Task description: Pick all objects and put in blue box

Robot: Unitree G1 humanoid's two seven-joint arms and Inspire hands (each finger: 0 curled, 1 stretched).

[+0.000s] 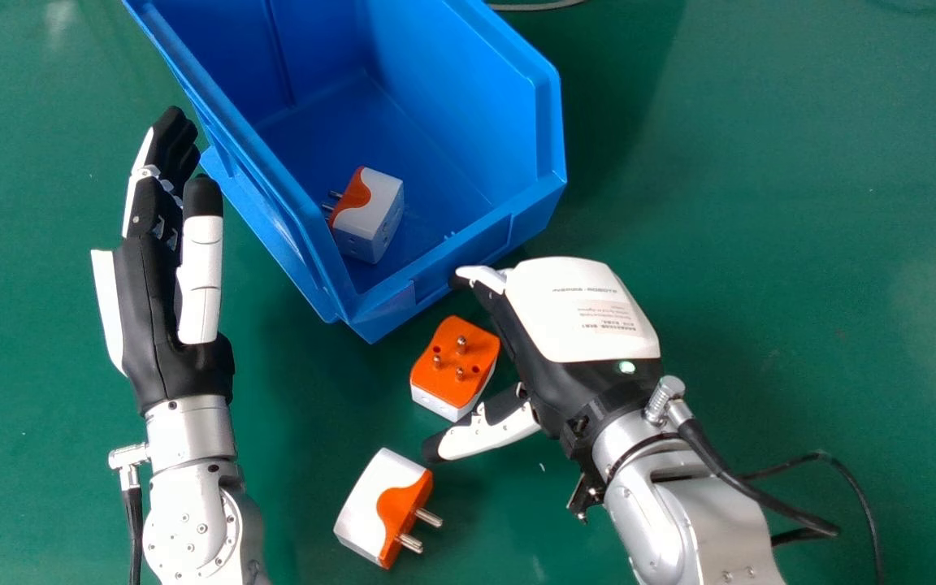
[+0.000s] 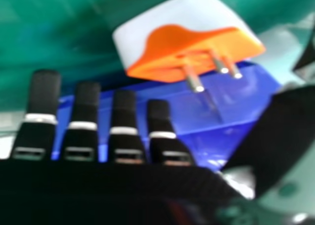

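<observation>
The blue box (image 1: 435, 292) stands at the top centre of the head view, with a white and orange plug adapter (image 1: 379, 211) inside near its front corner. Just outside that corner lies a second adapter (image 1: 456, 361), its orange pin side facing up. A third adapter (image 1: 379, 504) rests lower down on the table. My right hand (image 1: 582, 313) is open beside the second adapter, its thumb below it. My left hand (image 1: 155, 317) is open, left of the box. In the right hand view, an adapter (image 2: 187, 38) is in front of my right hand (image 2: 125, 131), before the blue box (image 2: 246, 94).
The green table (image 1: 801, 203) extends around the box. A black cable (image 1: 793, 520) loops beside the right forearm, and another cable (image 1: 133, 520) runs along the left forearm. Part of a grey cable (image 1: 541, 6) lies behind the box.
</observation>
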